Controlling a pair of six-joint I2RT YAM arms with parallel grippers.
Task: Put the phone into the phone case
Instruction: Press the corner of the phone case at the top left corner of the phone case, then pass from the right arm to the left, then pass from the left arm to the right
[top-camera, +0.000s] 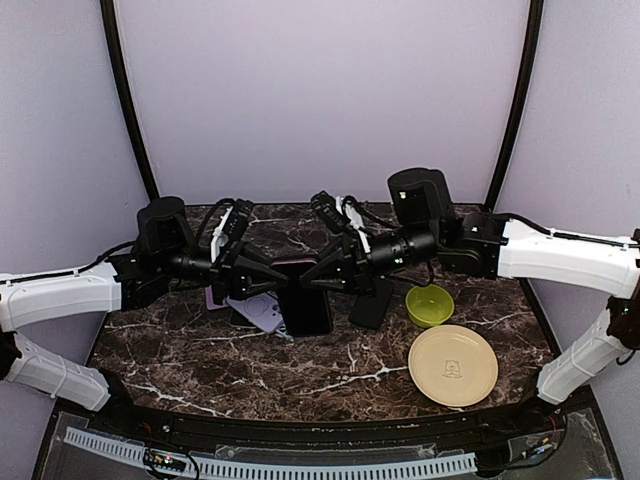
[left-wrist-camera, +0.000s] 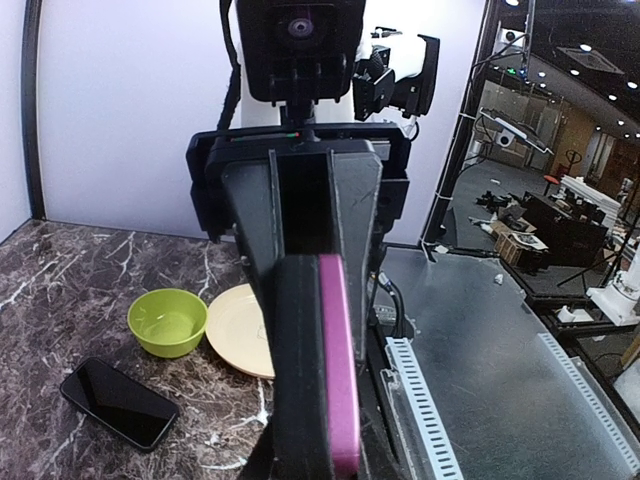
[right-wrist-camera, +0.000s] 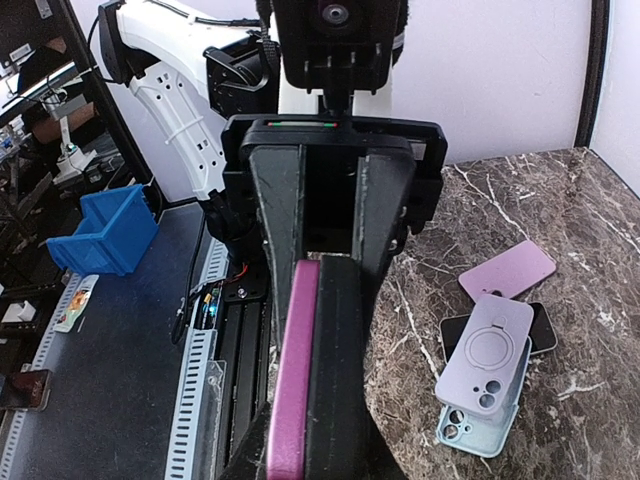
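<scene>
1. Dark marble table (top-camera: 200, 370) is backed by pale walls
2. A cream plate (top-camera: 453, 365) is set at the right, with a green bowl (top-camera: 430, 305) just beside it
3. A black phone (top-camera: 308, 312) lying flat against a magenta phone case (left-wrist-camera: 340, 370) is held on edge over the table's middle
4. It is pinched from opposite sides by the left gripper (top-camera: 283, 280) and the right gripper (top-camera: 312, 280), both closed on it
5. Lavender cases (right-wrist-camera: 487, 355) are stacked nearby
</scene>
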